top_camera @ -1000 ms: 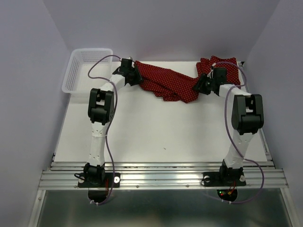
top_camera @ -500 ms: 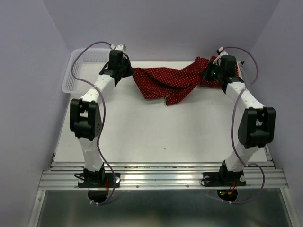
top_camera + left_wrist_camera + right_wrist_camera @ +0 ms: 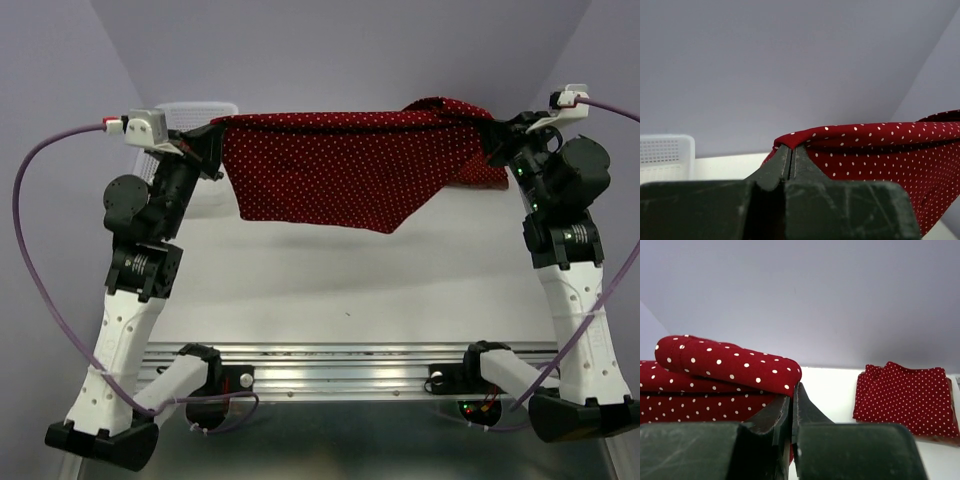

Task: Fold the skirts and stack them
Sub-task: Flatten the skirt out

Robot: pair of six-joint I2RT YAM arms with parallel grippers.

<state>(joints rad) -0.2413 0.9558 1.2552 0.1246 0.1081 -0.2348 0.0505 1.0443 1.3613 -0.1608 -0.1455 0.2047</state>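
we hold one dark red dotted skirt point(image 3: 340, 180) stretched in the air between our two arms, well above the white table point(image 3: 330, 290). our left gripper point(image 3: 215, 140) clamps the skirt's top left corner, its jaws pressed together with only the cloth's edge between them. our right gripper point(image 3: 492, 140) pinches the top right corner just as tightly, and there the fabric bunches into a soft roll lying over the fingers point(image 3: 775, 415). the top edge runs nearly level from one gripper to the other. the lower edge hangs free and slants down to a point right of the middle. a second, folded dotted skirt point(image 3: 907, 400) lies flat at the table's far right corner, partly hidden behind the hanging one in the top view. a white lattice basket point(image 3: 665, 155) sits at the far left corner, behind our left gripper.
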